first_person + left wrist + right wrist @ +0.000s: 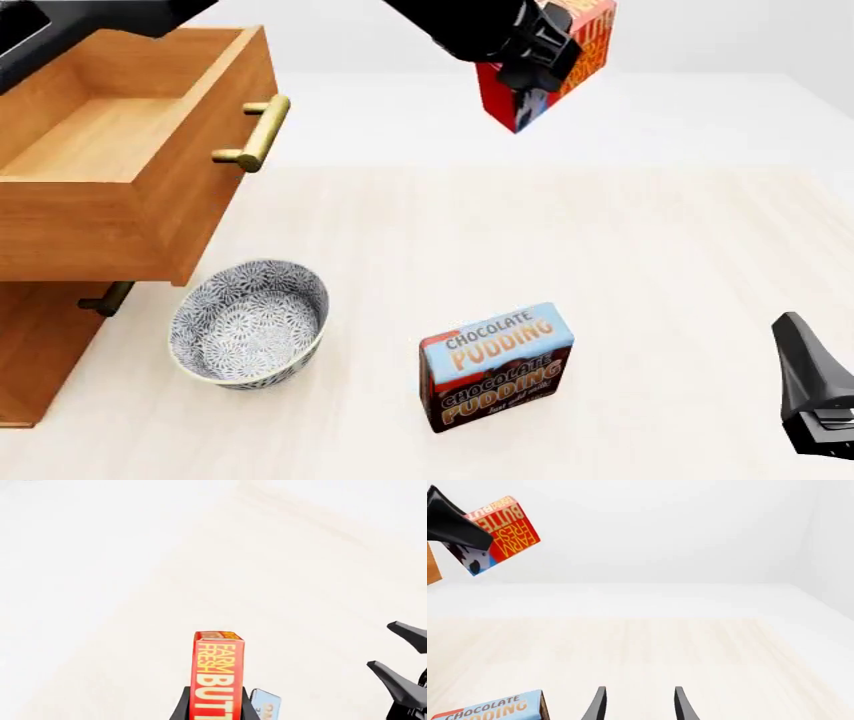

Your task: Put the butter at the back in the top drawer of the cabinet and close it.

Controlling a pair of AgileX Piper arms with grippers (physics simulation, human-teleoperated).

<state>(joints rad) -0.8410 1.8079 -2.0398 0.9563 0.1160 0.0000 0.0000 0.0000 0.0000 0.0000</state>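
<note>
We see a pale wooden surface (641,260) under plain white walls. At the front view's top centre, our left hand (541,62) pinches the butter (587,40) in the air, well right of the cabinet (40,360) and its pulled-out top drawer (120,190). Our right hand (639,705) sits spread at lower right, well right of the pudding box (497,366) and bowl (250,322).
</note>
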